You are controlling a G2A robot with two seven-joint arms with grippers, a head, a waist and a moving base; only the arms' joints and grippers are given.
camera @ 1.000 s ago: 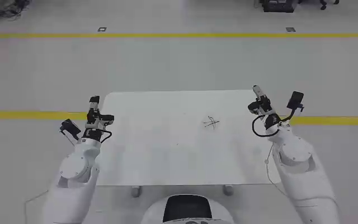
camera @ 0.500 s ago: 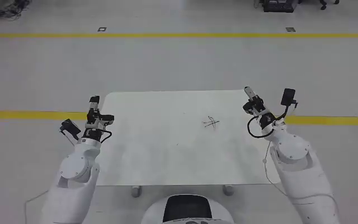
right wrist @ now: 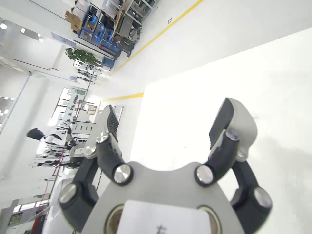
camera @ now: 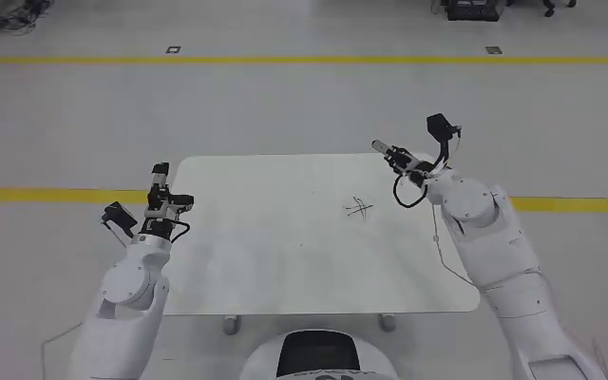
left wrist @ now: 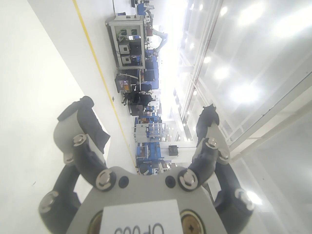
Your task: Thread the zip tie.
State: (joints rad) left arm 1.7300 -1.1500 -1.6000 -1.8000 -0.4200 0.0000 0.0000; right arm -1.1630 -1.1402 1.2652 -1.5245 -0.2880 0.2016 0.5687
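The zip tie (camera: 359,208) lies on the table (camera: 256,256), right of centre; I judge it light, thin, springy and slick, best pinched near one end. My right tool (camera: 380,148), near it, and my left tool (camera: 160,172), well apart, both gape wide and empty.

Cut-off, illegible print on left wrist label (left wrist: 141,216) and right wrist label (right wrist: 165,218).

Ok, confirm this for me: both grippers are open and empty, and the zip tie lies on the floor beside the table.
Not quite. The zip tie lies on the white table, nearer the right arm, not on the floor; the top view shows it. The rest holds: the left gripper and the right gripper are both open and empty.
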